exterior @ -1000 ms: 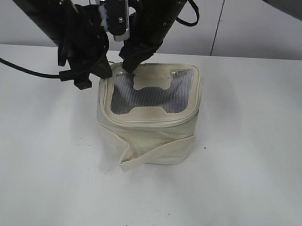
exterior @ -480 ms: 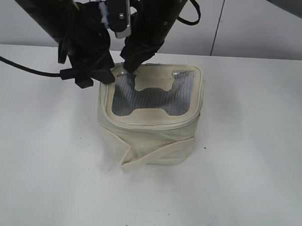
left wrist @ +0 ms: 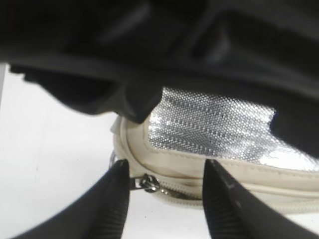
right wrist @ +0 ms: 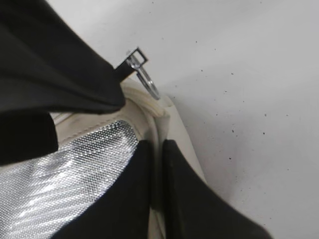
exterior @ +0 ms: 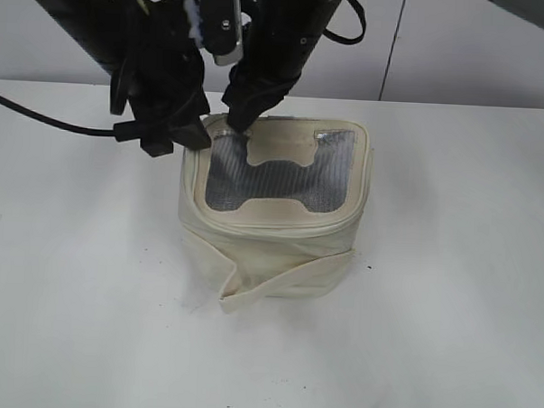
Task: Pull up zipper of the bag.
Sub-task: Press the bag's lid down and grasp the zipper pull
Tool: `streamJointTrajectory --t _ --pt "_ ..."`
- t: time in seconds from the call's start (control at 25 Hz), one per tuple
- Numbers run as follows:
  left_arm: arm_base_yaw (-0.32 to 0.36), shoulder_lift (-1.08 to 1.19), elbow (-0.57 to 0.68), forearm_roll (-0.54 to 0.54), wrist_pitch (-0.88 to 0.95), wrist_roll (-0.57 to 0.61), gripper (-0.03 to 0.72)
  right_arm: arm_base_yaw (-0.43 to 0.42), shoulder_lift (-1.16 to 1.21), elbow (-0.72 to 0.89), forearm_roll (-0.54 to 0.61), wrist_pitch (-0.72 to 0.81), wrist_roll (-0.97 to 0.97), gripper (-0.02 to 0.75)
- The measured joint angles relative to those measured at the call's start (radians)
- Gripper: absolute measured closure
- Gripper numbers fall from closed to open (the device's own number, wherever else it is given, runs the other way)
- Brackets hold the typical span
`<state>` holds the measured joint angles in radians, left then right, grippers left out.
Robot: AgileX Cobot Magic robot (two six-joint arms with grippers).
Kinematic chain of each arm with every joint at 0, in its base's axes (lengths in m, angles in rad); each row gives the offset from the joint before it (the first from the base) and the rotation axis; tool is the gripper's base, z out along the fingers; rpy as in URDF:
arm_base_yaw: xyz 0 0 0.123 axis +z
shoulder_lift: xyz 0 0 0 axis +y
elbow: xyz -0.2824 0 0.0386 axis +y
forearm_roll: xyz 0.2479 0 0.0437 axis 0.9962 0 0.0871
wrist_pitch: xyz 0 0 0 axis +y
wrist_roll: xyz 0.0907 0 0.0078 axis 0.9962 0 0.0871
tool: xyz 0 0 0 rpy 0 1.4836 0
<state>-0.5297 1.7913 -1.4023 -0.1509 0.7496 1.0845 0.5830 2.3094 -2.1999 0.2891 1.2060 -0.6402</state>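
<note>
The cream bag stands on the white table, its grey ribbed top panel facing up. The zipper runs round the top rim. My left gripper is at the bag's back left corner. In the left wrist view it is open, its fingers on either side of the silver zipper slider, whose tab reaches the left finger. My right gripper reaches across to the same corner. In the right wrist view it is shut on the bag's rim seam, with a silver ring pull just beyond.
The white table stretches out on all sides of the bag. A black cable trails from the left arm across the table's back left. A pale wall runs behind the table. The bag's wide strap hangs across its front.
Both arms and the bag's top have shifted slightly to the right. The bag leans a little more towards that side.
</note>
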Motion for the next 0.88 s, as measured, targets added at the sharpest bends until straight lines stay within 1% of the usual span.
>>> streamJointTrajectory --t 0.24,0.28,0.36,0.56,0.6,0.68,0.72,0.88 --pt "-0.001 -0.002 0.0 0.002 0.003 -0.001 0.316 0.0 0.0 0.0 -0.033 0.0 0.06 0.701" --pt "-0.001 -0.002 0.0 0.002 0.003 -0.001 0.316 0.0 0.0 0.0 -0.036 0.0 0.066 0.687" --pt "-0.001 -0.002 0.0 0.002 0.004 -0.001 0.314 0.0 0.0 0.0 -0.041 0.0 0.07 0.626" --pt "-0.001 -0.002 0.0 0.002 0.004 -0.001 0.314 -0.001 -0.008 0.0 -0.042 0.001 0.095 0.344" --pt "-0.001 -0.002 0.0 0.002 0.004 -0.001 0.314 -0.001 -0.008 0.0 -0.042 0.001 0.105 0.299" --pt "-0.001 -0.007 0.0 0.002 0.006 -0.001 0.314 -0.001 -0.008 0.0 -0.045 0.002 0.13 0.245" --pt "-0.001 -0.014 0.0 0.002 0.007 -0.001 0.314 -0.001 -0.008 0.0 -0.045 0.002 0.143 0.23" --pt "-0.001 -0.041 0.0 -0.001 0.011 -0.001 0.314 -0.012 -0.008 0.0 -0.05 0.002 0.183 0.211"
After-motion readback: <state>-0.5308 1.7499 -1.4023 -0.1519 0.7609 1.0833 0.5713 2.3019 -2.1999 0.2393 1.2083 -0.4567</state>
